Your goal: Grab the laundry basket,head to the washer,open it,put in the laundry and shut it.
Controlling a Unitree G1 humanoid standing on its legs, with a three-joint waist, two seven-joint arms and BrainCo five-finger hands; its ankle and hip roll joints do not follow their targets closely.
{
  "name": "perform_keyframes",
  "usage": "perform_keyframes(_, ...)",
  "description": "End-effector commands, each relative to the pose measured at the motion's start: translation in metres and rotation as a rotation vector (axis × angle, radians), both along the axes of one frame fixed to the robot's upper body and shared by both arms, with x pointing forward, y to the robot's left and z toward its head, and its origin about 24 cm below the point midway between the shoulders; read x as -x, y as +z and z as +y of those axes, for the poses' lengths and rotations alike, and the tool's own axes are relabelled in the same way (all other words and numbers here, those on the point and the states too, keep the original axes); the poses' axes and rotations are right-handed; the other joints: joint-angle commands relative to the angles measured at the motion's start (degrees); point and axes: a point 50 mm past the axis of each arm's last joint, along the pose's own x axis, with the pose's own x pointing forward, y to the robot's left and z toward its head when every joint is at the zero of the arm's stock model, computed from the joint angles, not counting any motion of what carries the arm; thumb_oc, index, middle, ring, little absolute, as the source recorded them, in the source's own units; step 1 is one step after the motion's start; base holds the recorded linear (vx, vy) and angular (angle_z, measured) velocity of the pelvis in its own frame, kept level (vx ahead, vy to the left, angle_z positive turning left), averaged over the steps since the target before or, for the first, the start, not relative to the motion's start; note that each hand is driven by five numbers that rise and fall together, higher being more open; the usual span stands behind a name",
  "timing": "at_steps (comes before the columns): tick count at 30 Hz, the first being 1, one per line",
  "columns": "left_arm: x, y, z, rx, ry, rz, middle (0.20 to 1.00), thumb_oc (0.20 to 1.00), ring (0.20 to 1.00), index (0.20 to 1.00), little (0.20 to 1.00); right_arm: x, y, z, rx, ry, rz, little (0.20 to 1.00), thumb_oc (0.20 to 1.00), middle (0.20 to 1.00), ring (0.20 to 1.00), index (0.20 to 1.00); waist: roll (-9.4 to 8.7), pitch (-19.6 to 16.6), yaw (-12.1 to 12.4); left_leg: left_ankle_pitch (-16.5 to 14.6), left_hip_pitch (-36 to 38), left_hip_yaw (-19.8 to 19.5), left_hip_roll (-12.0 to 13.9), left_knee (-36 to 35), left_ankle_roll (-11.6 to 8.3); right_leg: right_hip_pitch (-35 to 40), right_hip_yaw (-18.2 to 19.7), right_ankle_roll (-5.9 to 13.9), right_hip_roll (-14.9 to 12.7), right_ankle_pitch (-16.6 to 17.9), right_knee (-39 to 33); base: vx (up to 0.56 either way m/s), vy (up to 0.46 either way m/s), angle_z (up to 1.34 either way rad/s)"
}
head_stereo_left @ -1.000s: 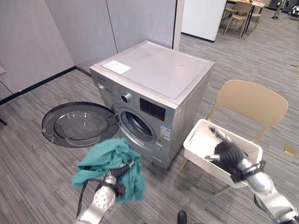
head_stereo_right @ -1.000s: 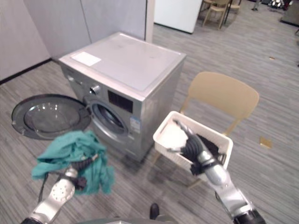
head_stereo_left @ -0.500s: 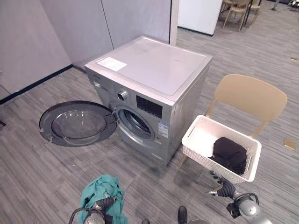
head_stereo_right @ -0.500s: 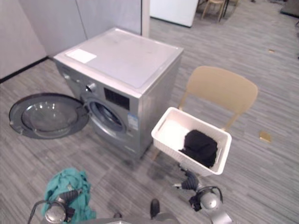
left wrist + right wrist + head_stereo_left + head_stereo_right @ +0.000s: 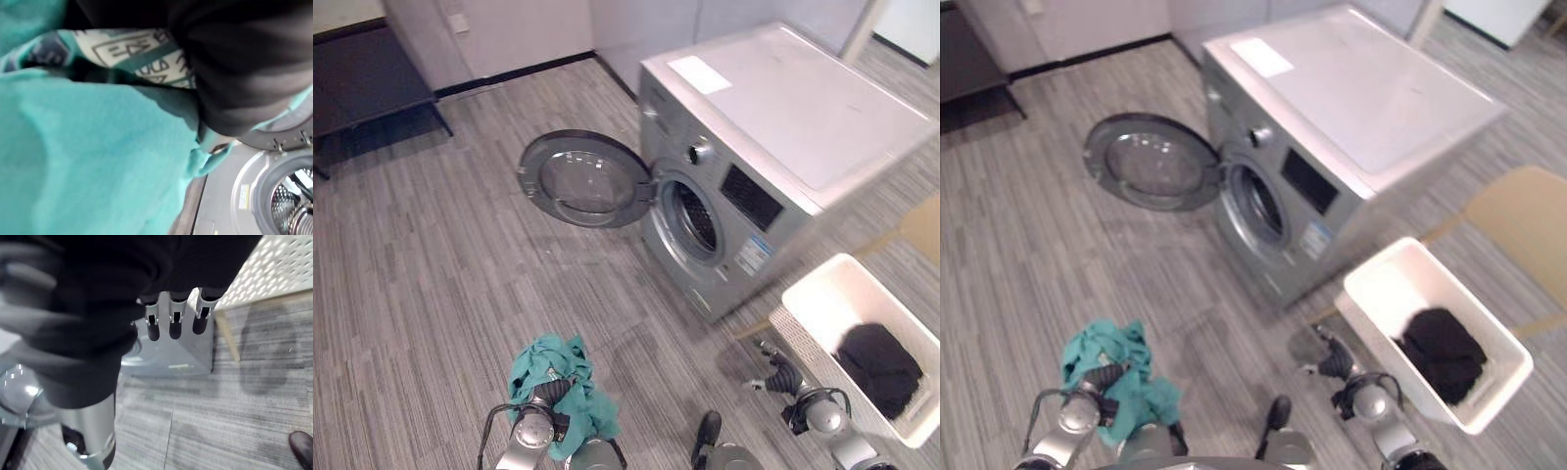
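- One washer (image 5: 783,186), silver-grey, stands at about 1 o'clock in the left eye view; its one round door (image 5: 584,181) is swung fully open toward 11 o'clock, and the drum opening (image 5: 695,217) faces the floor space in front.
- One white laundry basket (image 5: 822,304) sits at 4 o'clock, just beside the washer's front corner, with one black garment (image 5: 876,362) lying in it.
- One tan chair (image 5: 1518,220) stands behind the basket, at 3 o'clock in the right eye view.
- One teal garment (image 5: 548,377) hangs at 7 o'clock over the left hand (image 5: 546,403); the fingers are nearly closed on it.
- The right hand (image 5: 778,372) is at 5 o'clock, near the basket's front wall but apart from it; its fingers (image 5: 170,320) are straight and hold nothing.
- One dark low table (image 5: 367,78) stands at 10 o'clock by the wall.
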Motion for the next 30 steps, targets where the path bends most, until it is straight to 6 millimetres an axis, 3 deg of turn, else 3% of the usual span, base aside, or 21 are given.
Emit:
perform_keyframes(1,-0.013,0.018,0.022,-0.025,0.056,-0.094,0.2,0.2,0.2,0.2,0.2,-0.022,0.019,0.016,-0.045,0.036,-0.12,1.0,1.0,1.0,1.0,1.0,-0.12,-1.7,0.7,-2.0,-1.1,-2.5,-1.6,0.9,0.63,3.8,5.2,2.96,-0.6,-8.8,13.3,0.26,0.275,0.12)
perform_keyframes(3,-0.016,0.022,0.026,-0.042,0.059,-0.104,0.2,0.2,0.2,0.2,0.2,-0.029,0.026,0.026,-0.078,0.057,-0.154,1.0,1.0,1.0,1.0,1.0,-0.7,-1.0,0.6,-3.9,0.1,-3.2,-3.7,0.6,2.26,1.0,8.9,3.76,-0.7,-6.6,18.6,0.3,0.302,0.24)
perform_keyframes(4,-0.018,0.023,0.026,-0.043,0.052,-0.11,0.2,0.2,0.2,0.2,0.2,-0.029,0.029,0.031,-0.108,0.07,-0.167,1.0,1.0,1.0,1.0,1.0,-0.18,0.0,-0.9,-5.0,3.0,-5.2,-5.5,-1.2,3.19,-4.2,15.3,3.02,3.5,-7.2,24.2,0.27,0.249,0.29)
perform_keyframes(5,-0.018,0.023,0.026,-0.043,0.053,-0.109,0.2,0.2,0.2,0.2,0.2,-0.029,0.029,0.031,-0.108,0.07,-0.167,1.0,1.0,1.0,1.0,1.0,-0.21,0.0,-0.8,-5.0,3.1,-5.0,-5.6,-1.4,3.24,-4.4,15.5,3.05,3.4,-7.4,24.6,0.32,0.263,0.19)
perform_keyframes(6,-0.021,0.026,0.025,-0.034,0.047,-0.124,0.2,0.2,0.2,0.2,0.2,-0.029,0.031,0.033,-0.121,0.077,-0.17,1.0,1.0,1.0,1.0,1.0,1.02,0.9,-1.6,-4.6,4.5,-5.7,-5.8,-2.4,3.75,-7.9,17.2,2.08,6.5,-8.6,24.0,0.12,0.086,0.3)
perform_keyframes(9,-0.021,0.024,0.02,-0.026,0.026,-0.118,0.2,0.2,0.2,0.2,0.2,-0.027,0.03,0.033,-0.121,0.08,-0.167,1.0,1.0,1.0,1.0,1.0,1.58,1.8,-2.7,-5.5,7.1,-7.0,-6.5,-3.4,4.02,-11.5,18.0,1.12,8.7,-9.4,23.3,0.24,0.069,0.29)
perform_keyframes(10,-0.021,0.022,0.014,-0.015,0.004,-0.106,0.2,0.2,0.2,0.2,0.2,-0.024,0.027,0.031,-0.115,0.079,-0.15,1.0,1.0,1.0,1.0,1.0,1.56,2.3,-3.3,-6.7,8.9,-8.4,-7.5,-3.5,4.36,-13.6,17.9,1.17,9.5,-8.1,20.3,0.28,0.027,0.26)
perform_keyframes(13,-0.022,0.019,0.009,-0.008,-0.014,-0.094,0.2,0.2,0.2,0.2,0.2,-0.021,0.025,0.029,-0.108,0.07,-0.141,1.0,1.0,1.0,1.0,1.0,1.34,2.5,-3.9,-8.4,10.3,-9.6,-8.4,-2.4,4.38,-14.4,16.9,1.43,9.5,-6.4,16.2,0.34,-0.043,0.53)
perform_keyframes(14,-0.022,0.018,0.005,-0.002,-0.029,-0.09,0.2,0.2,0.2,0.2,0.2,-0.02,0.022,0.027,-0.092,0.074,-0.128,1.0,1.0,1.0,1.0,1.0,1.24,2.0,-3.6,-10.9,12.2,-10.4,-8.8,-1.6,4.06,-14.4,13.8,2.21,8.6,-5.8,12.6,0.27,-0.044,0.34)
perform_keyframes(15,-0.022,0.018,0.004,-0.002,-0.029,-0.089,0.2,0.2,0.2,0.2,0.2,-0.019,0.022,0.027,-0.092,0.074,-0.128,1.0,1.0,1.0,1.0,1.0,1.34,2.1,-3.7,-11.0,12.3,-10.6,-8.7,-1.4,4.04,-14.1,13.6,2.21,8.7,-5.7,12.3,0.36,-0.084,0.11)
perform_keyframes(17,-0.019,0.015,0.0,0.01,-0.042,-0.076,0.2,0.2,0.2,0.2,0.2,-0.017,0.02,0.026,-0.088,0.072,-0.118,1.0,1.0,1.0,1.0,1.0,0.56,1.5,-3.4,-11.2,13.4,-9.6,-9.0,-0.4,3.78,-13.2,8.8,1.34,7.1,-4.4,11.8,0.18,-0.136,-0.14)
perform_keyframes(19,-0.015,0.01,-0.006,0.012,-0.072,-0.054,0.2,0.2,0.2,0.2,0.2,-0.011,0.017,0.023,-0.084,0.065,-0.101,1.0,1.0,1.0,1.0,1.0,0.43,0.0,-4.1,-12.2,14.3,-9.9,-8.6,1.0,2.84,-11.2,10.3,0.72,7.8,-4.7,10.0,0.28,-0.19,0.01)
perform_keyframes(20,-0.014,0.009,-0.01,0.027,-0.074,-0.051,0.2,0.2,0.2,0.2,0.2,-0.009,0.015,0.018,-0.073,0.054,-0.089,1.0,1.0,1.0,1.0,1.0,0.74,-0.5,-4.4,-11.8,14.2,-9.9,-7.9,2.5,1.89,-10.1,10.3,0.42,8.1,-4.7,9.1,0.34,-0.217,0.19)
perform_keyframes(22,-0.012,0.005,-0.019,0.048,-0.099,-0.035,0.2,0.2,0.2,0.2,0.2,-0.004,0.014,0.007,-0.068,0.022,-0.073,1.0,1.0,1.0,1.0,1.0,0.53,-0.8,-4.7,-7.1,10.7,-9.8,-4.3,15.1,-1.18,-5.2,12.8,-2.17,10.2,-5.9,5.9,0.37,-0.23,0.18)
perform_keyframes(23,-0.013,0.005,-0.022,0.053,-0.106,-0.033,0.2,0.2,0.2,0.2,0.2,-0.004,0.013,0.005,-0.067,0.014,-0.07,1.0,1.0,1.0,1.0,1.0,0.44,-0.5,-4.5,-6.9,9.5,-10.2,-4.2,15.7,-1.01,-4.3,13.6,-2.5,10.5,-6.3,5.3,0.22,-0.116,0.03)
perform_keyframes(26,-0.014,0.004,-0.026,0.061,-0.122,-0.032,0.2,0.2,0.2,0.2,0.2,-0.003,0.012,0.002,-0.055,0.009,-0.061,1.0,1.0,1.0,1.0,1.0,-0.03,0.0,-4.0,-8.4,6.4,-11.2,-4.5,14.3,-0.02,-3.0,15.0,-2.45,10.3,-7.0,4.4,0.2,0.008,-0.53)
perform_keyframes(27,-0.013,0.005,-0.028,0.059,-0.138,-0.036,0.2,0.2,0.2,0.2,0.2,-0.003,0.012,-0.001,-0.044,0.007,-0.062,1.0,1.0,1.0,1.0,1.0,-0.43,0.5,-3.0,-7.4,2.3,-15.1,-5.5,8.3,0.41,-1.5,17.2,-2.0,10.4,-8.1,3.9,0.28,0.063,-0.53)
perform_keyframes(29,-0.013,0.005,-0.028,0.058,-0.137,-0.039,0.2,0.2,0.2,0.2,0.2,-0.003,0.011,-0.001,-0.04,0.006,-0.059,1.0,1.0,1.0,1.0,1.0,-0.4,0.6,-2.5,-5.0,0.8,-16.7,-5.7,5.6,-0.02,-1.0,18.2,-1.97,10.7,-8.4,3.7,0.26,0.062,-0.54)
perform_keyframes(30,-0.012,0.004,-0.027,0.061,-0.123,-0.038,0.2,0.2,0.2,0.2,0.2,-0.004,0.01,0.0,-0.038,0.004,-0.061,1.0,1.0,1.0,1.0,1.0,-0.24,1.6,-1.0,-0.9,-2.4,-21.9,-5.5,2.3,-0.92,0.4,21.0,-2.26,11.8,-9.6,4.6,0.16,0.042,-0.72)
